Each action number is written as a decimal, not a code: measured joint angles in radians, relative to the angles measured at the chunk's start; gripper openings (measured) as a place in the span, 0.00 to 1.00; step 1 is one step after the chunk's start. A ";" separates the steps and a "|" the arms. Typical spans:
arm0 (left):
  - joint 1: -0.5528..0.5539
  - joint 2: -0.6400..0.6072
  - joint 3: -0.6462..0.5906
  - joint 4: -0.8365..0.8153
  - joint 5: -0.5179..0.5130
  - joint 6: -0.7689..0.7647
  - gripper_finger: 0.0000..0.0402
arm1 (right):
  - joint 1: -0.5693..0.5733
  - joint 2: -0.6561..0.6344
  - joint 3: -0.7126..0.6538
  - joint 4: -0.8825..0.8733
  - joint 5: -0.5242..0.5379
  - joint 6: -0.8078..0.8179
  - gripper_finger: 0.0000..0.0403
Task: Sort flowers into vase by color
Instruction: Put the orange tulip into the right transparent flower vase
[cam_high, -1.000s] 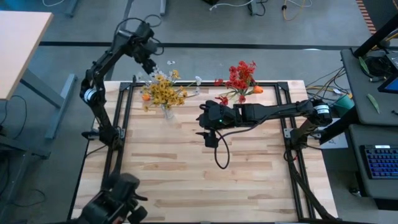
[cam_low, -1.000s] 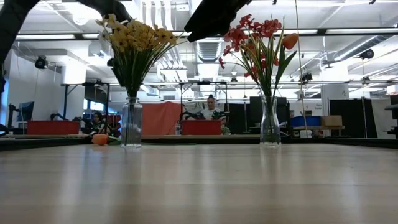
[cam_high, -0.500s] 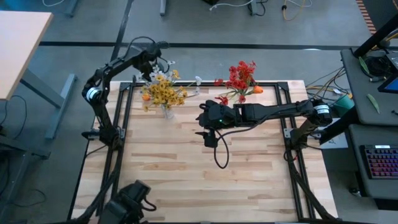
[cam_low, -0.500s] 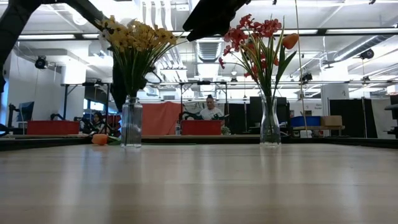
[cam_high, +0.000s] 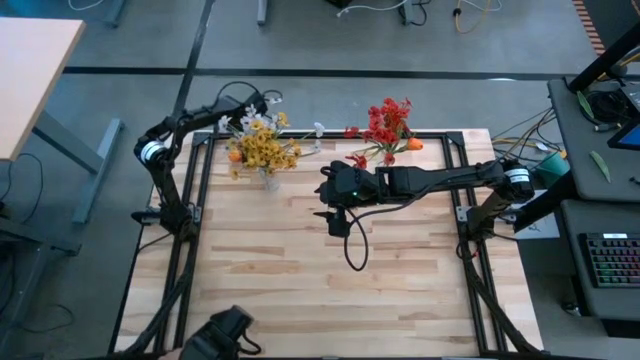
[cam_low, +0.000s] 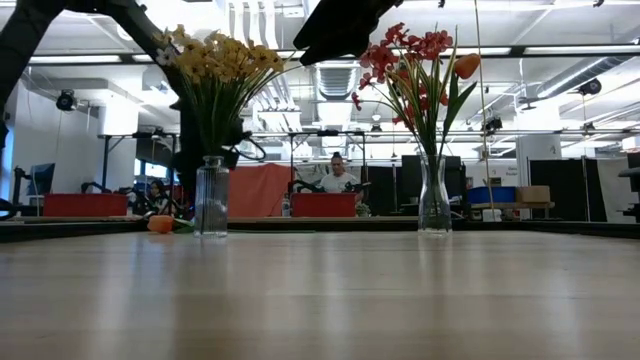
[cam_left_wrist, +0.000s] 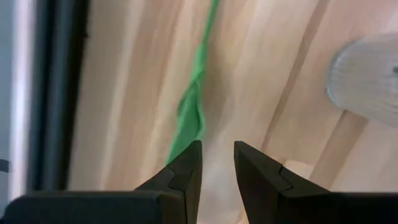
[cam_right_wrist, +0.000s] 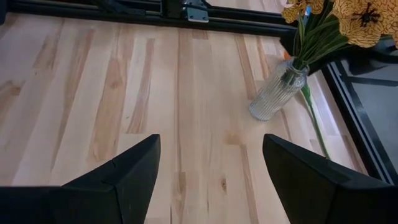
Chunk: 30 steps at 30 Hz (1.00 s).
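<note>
A glass vase of yellow flowers (cam_high: 265, 150) (cam_low: 211, 195) stands at the table's far left. A second vase with red flowers (cam_high: 385, 130) (cam_low: 433, 195) and one orange blossom (cam_low: 466, 66) stands at the far middle. An orange flower (cam_low: 160, 224) (cam_high: 234, 155) lies on the table beside the yellow vase. My left gripper (cam_left_wrist: 216, 155) (cam_low: 188, 190) points down behind that vase, its fingers a narrow gap apart over bare wood, with a green stem and leaf (cam_left_wrist: 189, 115) just beside one fingertip. My right gripper (cam_right_wrist: 211, 158) (cam_high: 335, 215) hangs open over the table's middle. My left gripper comes from above, pointing down. The lower end of the green leaf (cam_left_wrist: 181, 144) meets one fingertip (cam_left_wrist: 186, 163); I cannot tell whether they touch. Nothing lies between the fingers.
The black frame rail (cam_left_wrist: 59, 93) (cam_high: 205, 160) runs close along the left of the stem. Small white blossoms (cam_high: 272, 101) stand among the yellow flowers. Bare wood (cam_high: 320, 290) fills the near half. People sit in the room beyond (cam_low: 340, 175).
My left gripper has come down from above the yellow flowers to the table behind the yellow vase, rolling its wrist as it sank. The vases and flowers have kept their places.
</note>
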<state>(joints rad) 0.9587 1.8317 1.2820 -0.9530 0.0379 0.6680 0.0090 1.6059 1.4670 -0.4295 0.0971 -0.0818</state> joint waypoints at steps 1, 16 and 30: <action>0.000 0.000 -0.012 0.007 0.000 0.003 0.19 | 0.000 0.000 0.000 0.000 0.000 0.000 0.68; -0.001 0.001 -0.072 0.195 -0.003 -0.029 0.26 | 0.000 0.000 0.000 0.001 0.000 0.001 0.68; -0.001 0.001 -0.171 0.336 -0.037 -0.023 0.38 | 0.000 0.000 0.000 0.006 0.000 0.001 0.68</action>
<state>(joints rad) 0.9581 1.8324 1.1111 -0.6175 0.0013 0.6455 0.0090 1.6058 1.4670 -0.4234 0.0971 -0.0811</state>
